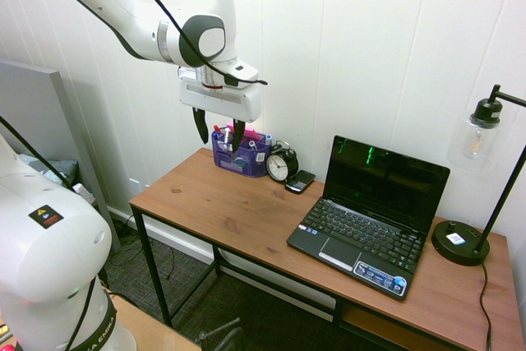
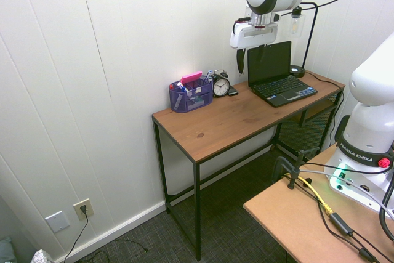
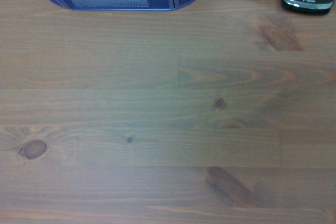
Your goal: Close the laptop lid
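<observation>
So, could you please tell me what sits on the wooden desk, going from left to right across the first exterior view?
Purple mesh organizer, alarm clock, small black phone, laptop, black desk lamp.

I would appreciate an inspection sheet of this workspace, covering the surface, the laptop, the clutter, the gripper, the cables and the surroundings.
Surface: brown wooden desk, knots in the grain, black metal frame.
Job's things: laptop lid raised, dark screen facing out; laptop base flat on the desk, stickers on its palm rest.
Clutter: purple mesh organizer with pens, black alarm clock, small phone beside the clock.
Gripper: gripper above the desk at the organizer's end, fingers open, nothing held.
Cables: lamp cord runs from the lamp base over the desk.
Surroundings: black lamp beside the laptop, white panelled wall behind.
</observation>
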`<state>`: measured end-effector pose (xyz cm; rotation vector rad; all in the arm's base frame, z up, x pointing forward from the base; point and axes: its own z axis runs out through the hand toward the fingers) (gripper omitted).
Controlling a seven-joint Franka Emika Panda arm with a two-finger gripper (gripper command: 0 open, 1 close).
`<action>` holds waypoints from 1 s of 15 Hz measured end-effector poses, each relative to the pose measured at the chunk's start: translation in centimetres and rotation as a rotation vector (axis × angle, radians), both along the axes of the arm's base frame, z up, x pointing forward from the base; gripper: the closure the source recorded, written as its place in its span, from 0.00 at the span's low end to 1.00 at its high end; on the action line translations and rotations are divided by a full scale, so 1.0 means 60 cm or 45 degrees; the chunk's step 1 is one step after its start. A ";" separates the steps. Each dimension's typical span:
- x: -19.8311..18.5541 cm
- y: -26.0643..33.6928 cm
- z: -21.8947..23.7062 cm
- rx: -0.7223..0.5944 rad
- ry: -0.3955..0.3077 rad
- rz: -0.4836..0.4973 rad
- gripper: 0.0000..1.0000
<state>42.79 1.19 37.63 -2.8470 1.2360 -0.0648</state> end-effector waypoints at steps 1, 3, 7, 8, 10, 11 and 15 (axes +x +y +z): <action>0.000 0.000 -0.001 -0.003 0.004 -0.001 0.00; 0.006 0.001 0.010 -0.010 -0.011 -0.037 0.00; 0.053 -0.049 0.070 -0.044 -0.112 -0.114 0.00; 0.069 -0.073 0.080 -0.056 -0.132 -0.139 0.00; 0.105 -0.124 0.095 -0.079 -0.177 -0.190 0.00; 0.125 -0.154 0.099 -0.085 -0.211 -0.223 0.00; 0.203 -0.275 0.094 -0.119 -0.300 -0.350 0.00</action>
